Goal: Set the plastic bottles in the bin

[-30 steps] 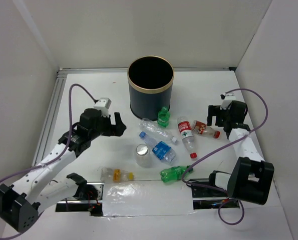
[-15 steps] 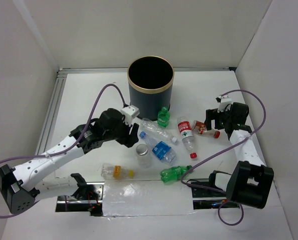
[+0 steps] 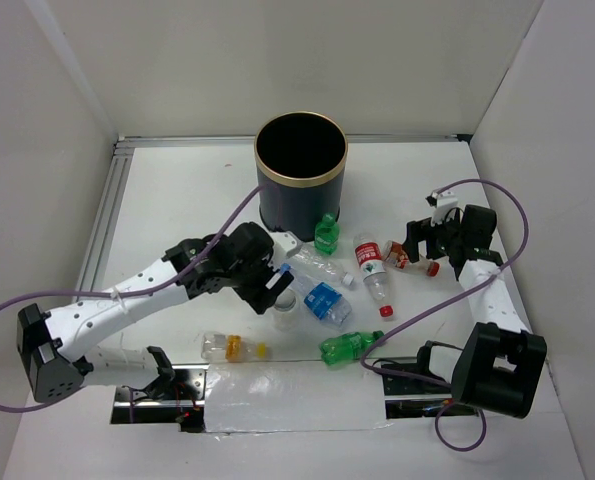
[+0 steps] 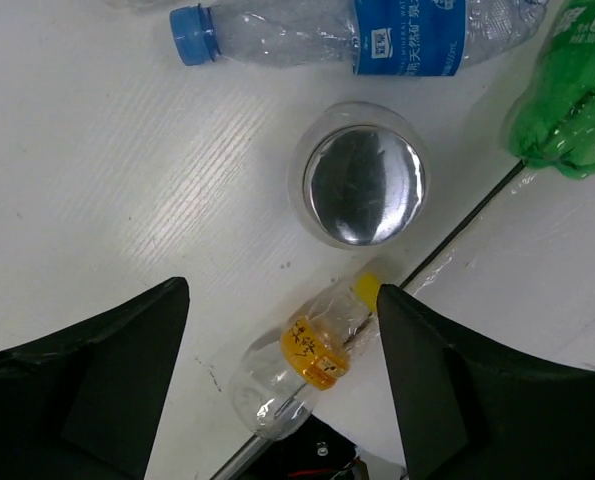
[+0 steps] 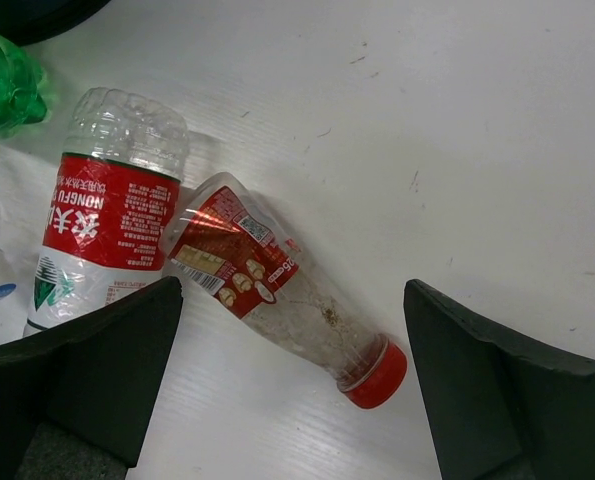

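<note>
White table [image 3: 177, 200] carried the plastic bottles [image 3: 322, 300], strewn just before the bin [image 3: 300, 200]. Our right end effector [image 5: 292, 370] hung open over a red-capped bottle [image 5: 267, 285]; we judged it should straddle the labelled middle before closing.

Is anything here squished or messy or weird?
Yes. The bottles lie scattered on the table in front of the bin, most on their sides. The blue-label bottle looks crumpled. A clear jar with a shiny silver lid stands upright among them and looks different from the bottles.
</note>
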